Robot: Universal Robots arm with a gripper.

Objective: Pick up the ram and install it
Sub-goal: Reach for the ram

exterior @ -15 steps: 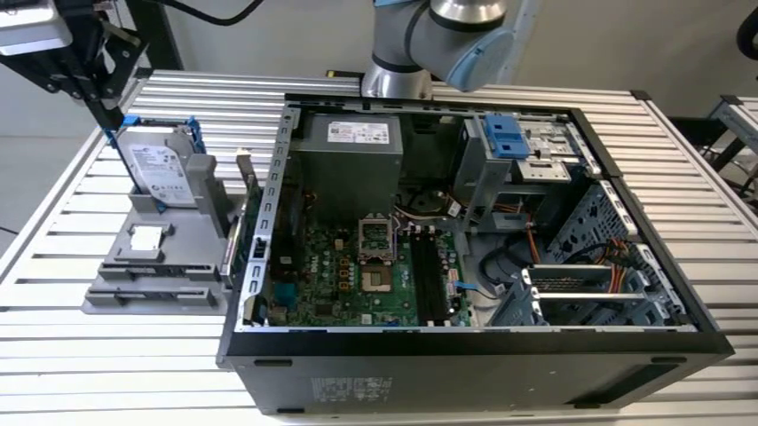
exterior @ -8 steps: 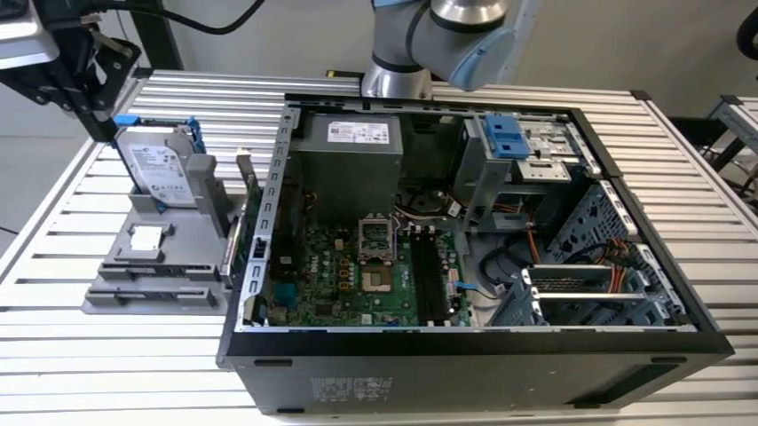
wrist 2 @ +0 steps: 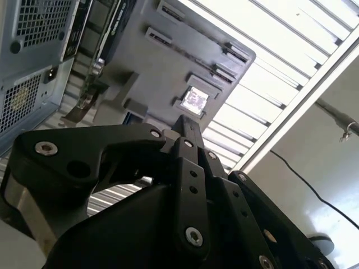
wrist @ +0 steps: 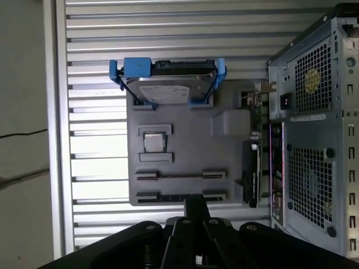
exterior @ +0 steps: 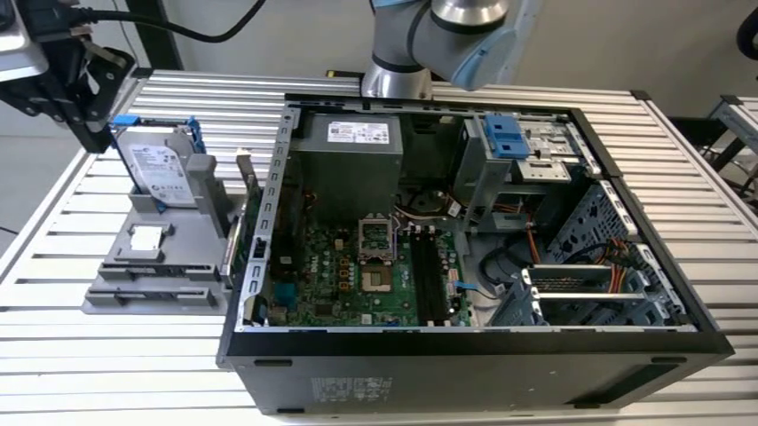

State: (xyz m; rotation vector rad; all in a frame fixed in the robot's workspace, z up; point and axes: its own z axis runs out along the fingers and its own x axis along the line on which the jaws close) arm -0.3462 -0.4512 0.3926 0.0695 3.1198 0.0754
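Ram, as far as we can make out, is the thin stick lying in the slotted supports at the gray holder's near end. It sits on that holder, to the near side of the square chip. We cannot read its chips clearly from either angle.

On the holder we also see a hard drive in a blue frame leaning upright at the far end. A small square chip lies in a recess at the middle.

The end effector hangs at the exterior view's far left, above the worktop and close to the far corner of the drive's frame, well apart from the ram. In both wrist views we see its fingers drawn together into one narrow tip with nothing between them.

Inside the case, the green motherboard lies flat. Its long black slots run near to far on the exterior view's right of the processor socket. The arm's gray and blue body rises behind the case at the far edge.
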